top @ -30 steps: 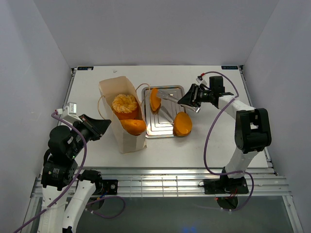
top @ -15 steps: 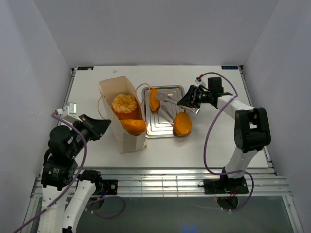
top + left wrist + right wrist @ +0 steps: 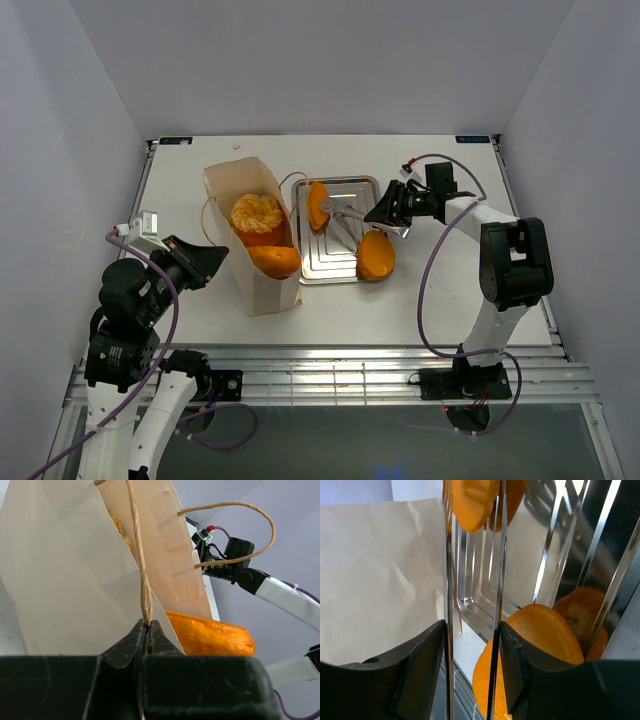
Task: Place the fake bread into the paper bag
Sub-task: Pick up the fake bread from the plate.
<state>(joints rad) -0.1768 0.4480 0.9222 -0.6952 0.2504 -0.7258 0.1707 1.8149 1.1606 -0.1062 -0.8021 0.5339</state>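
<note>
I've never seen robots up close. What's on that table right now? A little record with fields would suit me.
Bag: tall pale tan paper bag, standing open, left of the tray
In bag: two fake breads, one glossy orange, one with a rough yellow top
Tray: silver metal tray, orange bread piece on it
Tray's near right corner: second orange piece
Left end effector: shut on the bag's cord handle
Right end effector: gripping thin silver metal tongs, tips at the piece on the tray
</note>
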